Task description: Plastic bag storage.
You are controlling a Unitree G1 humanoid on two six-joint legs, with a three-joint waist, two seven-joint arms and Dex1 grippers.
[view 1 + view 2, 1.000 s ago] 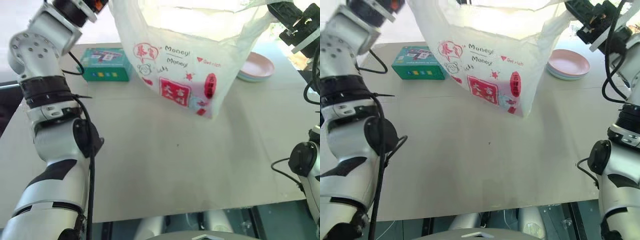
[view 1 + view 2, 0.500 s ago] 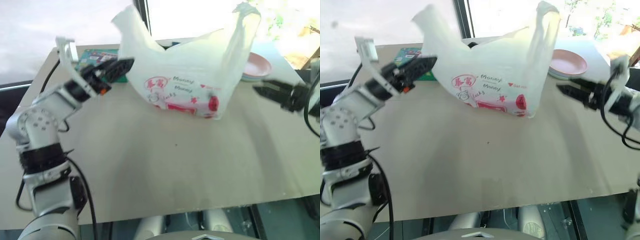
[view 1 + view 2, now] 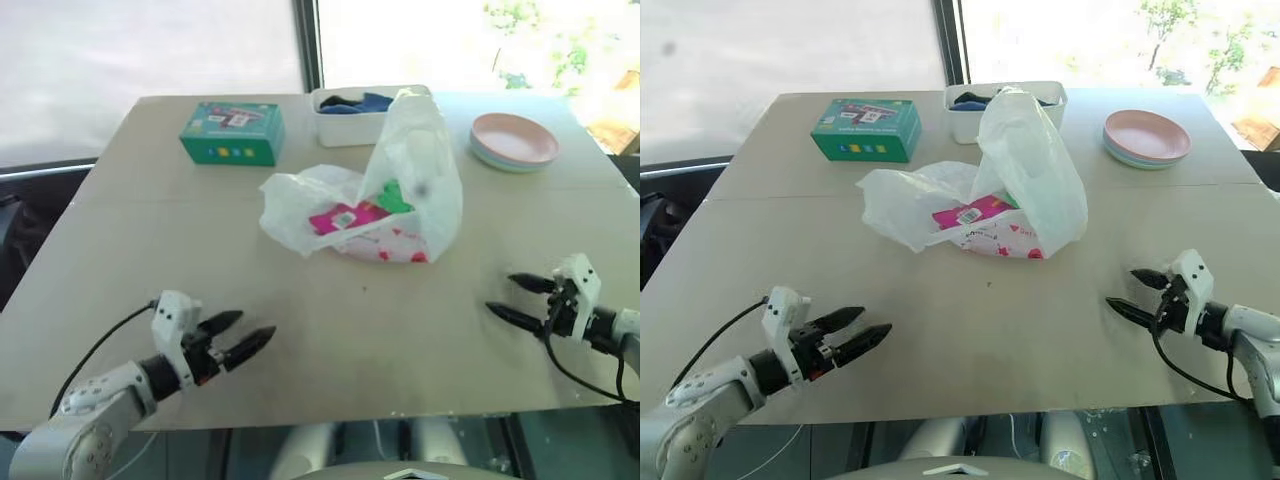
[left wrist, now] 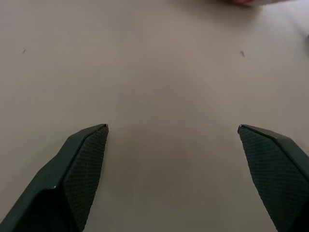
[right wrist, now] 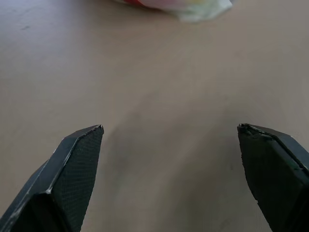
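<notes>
The bag (image 3: 385,195) lay limp and light, best pinched by its handles, between my two gaping grippers (image 3: 238,338) (image 3: 520,299).

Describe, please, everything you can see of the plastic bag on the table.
The plastic bag is thin, crinkly, translucent white film with a pink-red print low on its side. It lies slumped mid-table, one part standing up in a peak, the rest spread flat toward the robot's left. Pink and green contents show through. Nothing grips it; only the table touches it.
</notes>
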